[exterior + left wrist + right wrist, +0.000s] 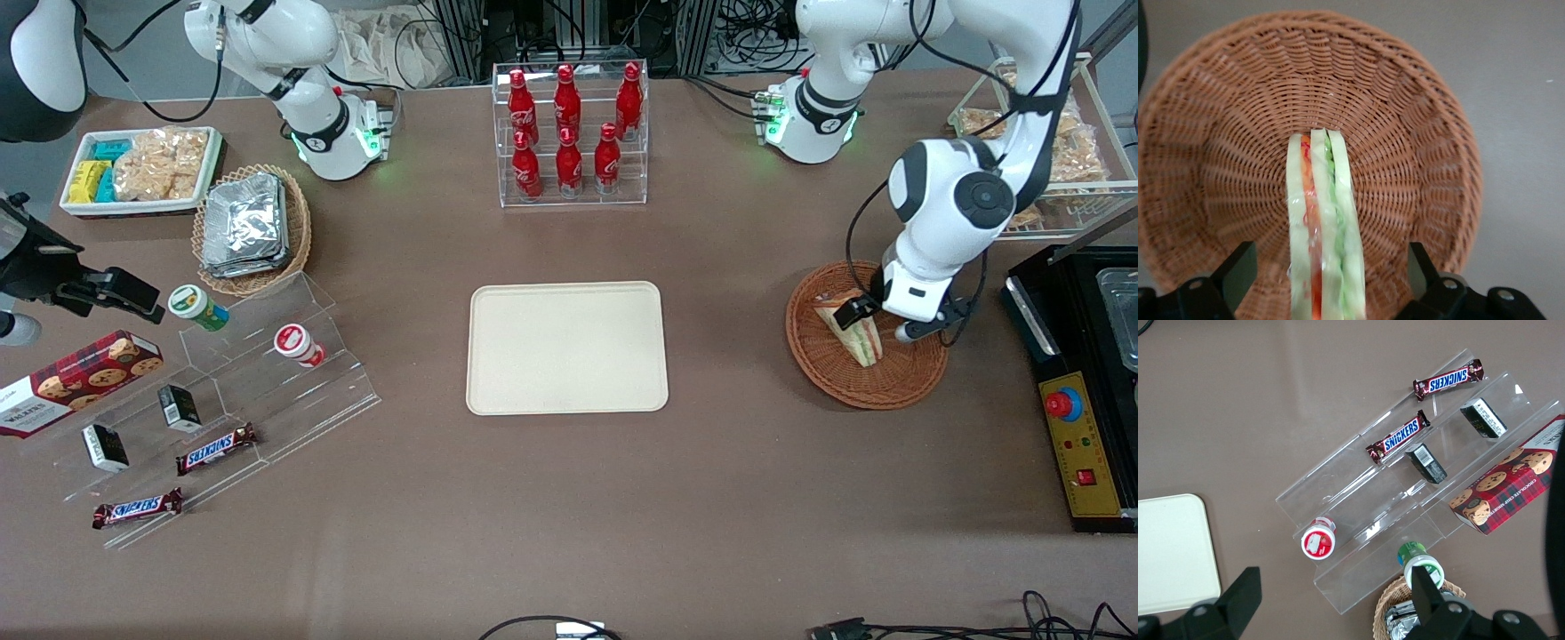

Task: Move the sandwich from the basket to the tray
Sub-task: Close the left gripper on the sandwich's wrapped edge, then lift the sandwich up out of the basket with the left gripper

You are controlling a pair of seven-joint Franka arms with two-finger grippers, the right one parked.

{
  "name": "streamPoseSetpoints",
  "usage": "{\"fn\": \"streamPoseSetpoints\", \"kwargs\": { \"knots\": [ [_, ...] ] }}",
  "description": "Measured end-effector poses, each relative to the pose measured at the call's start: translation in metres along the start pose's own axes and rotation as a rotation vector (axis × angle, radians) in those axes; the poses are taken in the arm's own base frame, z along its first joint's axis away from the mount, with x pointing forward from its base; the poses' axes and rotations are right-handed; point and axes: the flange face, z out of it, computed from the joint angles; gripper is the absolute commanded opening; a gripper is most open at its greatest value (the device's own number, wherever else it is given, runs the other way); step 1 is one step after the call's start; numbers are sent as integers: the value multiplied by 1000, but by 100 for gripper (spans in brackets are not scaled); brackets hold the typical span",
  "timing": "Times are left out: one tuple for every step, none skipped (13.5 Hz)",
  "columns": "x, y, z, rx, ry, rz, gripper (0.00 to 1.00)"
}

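Here, on a brown table seen from the front, a clear stepped display (222, 391) holds Snickers bars (216, 449), small black boxes (179, 407) and two capped cups (298, 344) toward the parked arm's end. At the centre lies the tray (567, 348), beige and bare, with a clear rack of red bottles (569, 133) farther from the camera. Toward the working arm's end sits the basket (836, 373), round brown wicker, with the sandwich (855, 333) in it. The wrapped wedge stands on edge against the woven bottom, its white bread, orange-red and green layers showing (1321, 227). The gripper (876, 316) is still above the basket, over the sandwich; in the wrist view its black fingers (1238, 270) stand spread, one on each side of the wedge and apart from it, grasping nothing. The basket's weave (1418, 133) rings the sandwich on every side.
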Motion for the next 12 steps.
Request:
{"fn": "streamPoseSetpoints", "kwargs": {
  "knots": [
    [0, -1, 14, 0, 2, -2, 100],
    [-1, -1, 26, 1, 3, -3, 98],
    [-1, -1, 36, 2, 3, -4, 97],
    [-2, -1, 43, 4, 0, -5, 96],
    [-2, -1, 47, 6, -1, -5, 93],
    [-2, -1, 48, 6, -2, -6, 77],
    [-2, -1, 48, 6, -2, -6, 47],
    [-2, -1, 48, 6, -2, -6, 14],
    [-2, -1, 48, 6, -2, -6, 0],
    [-3, -2, 48, 7, -3, -6, 0],
    [-3, -2, 48, 7, -4, -6, 0],
    [-3, -2, 48, 7, -4, -7, 0]
  ]
}}
